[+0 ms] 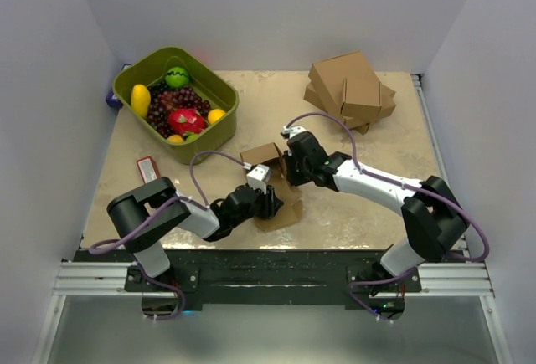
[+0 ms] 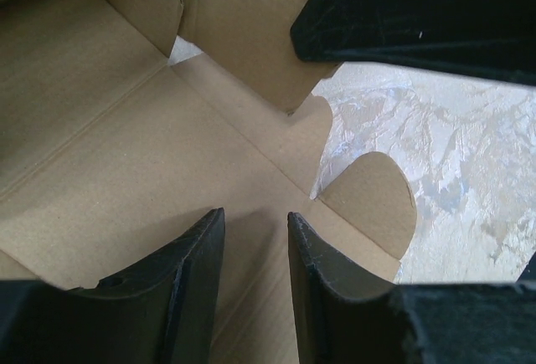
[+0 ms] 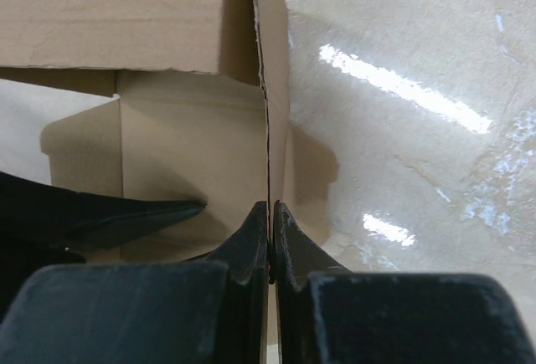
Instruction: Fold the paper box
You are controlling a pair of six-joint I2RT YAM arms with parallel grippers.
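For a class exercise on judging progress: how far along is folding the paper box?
Partly done: some panels of the paper box stand upright. In hand: the right gripper pinches one upright panel; the left gripper hovers open over the base. Left: the rounded tab lies unfolded on the table; box unclosed.

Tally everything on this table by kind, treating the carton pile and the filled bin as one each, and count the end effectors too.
End effectors: 2 (left end effector, right end effector)
Paper box: 1
Carton pile: 1
Green bin of fruit: 1
Small red flat item: 1
Purple object behind the bin: 1
Total: 7
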